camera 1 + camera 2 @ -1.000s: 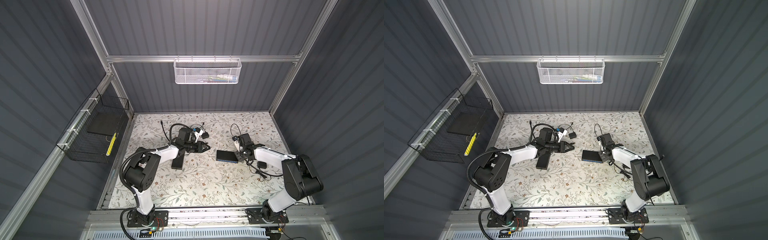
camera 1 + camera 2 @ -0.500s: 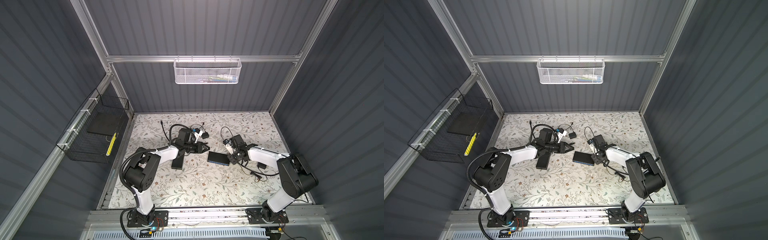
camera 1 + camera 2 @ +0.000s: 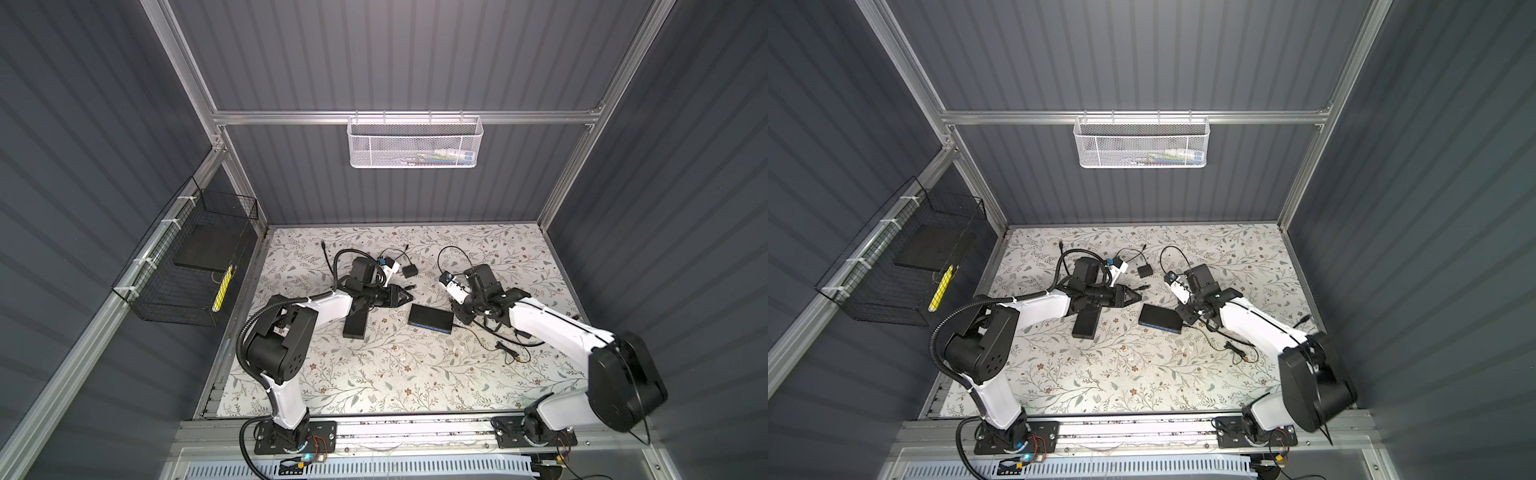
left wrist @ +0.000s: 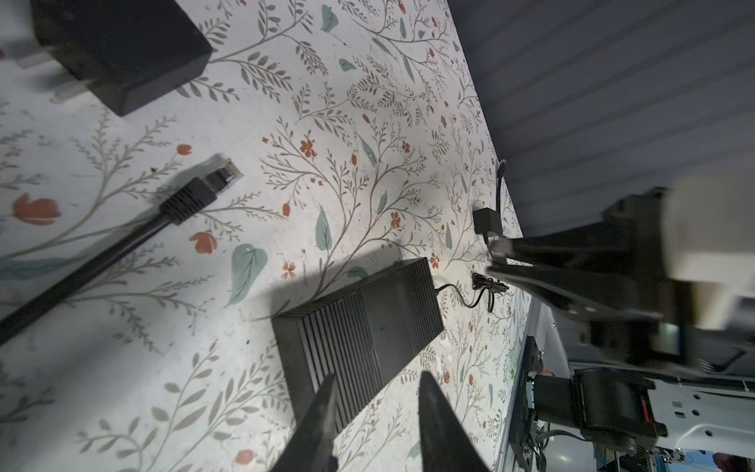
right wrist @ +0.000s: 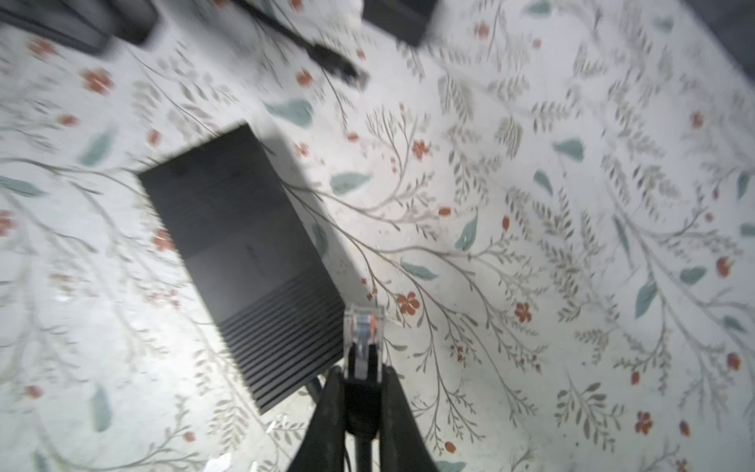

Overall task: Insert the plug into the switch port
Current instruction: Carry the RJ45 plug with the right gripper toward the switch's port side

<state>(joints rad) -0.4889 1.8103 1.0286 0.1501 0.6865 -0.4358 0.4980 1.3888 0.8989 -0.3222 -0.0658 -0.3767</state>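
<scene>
Flanking switch (image 3: 430,322): adapter (image 3: 409,272), possibly block (image 3: 355,326).

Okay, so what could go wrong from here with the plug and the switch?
The plug, pinched in the right fingers, sits by the ribbed corner of the switch, where no port shows; pushing could jam it. The left fingers stand open, not holding the switch, so it may slide on the table.

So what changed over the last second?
The right gripper, shut on the plug, swung left toward the middle of the table. The switch slid left and slightly toward the front with it, apparently pushed along. Nothing was grasped or released. The left gripper stayed open and empty in place, and the black adapter did not move.
</scene>
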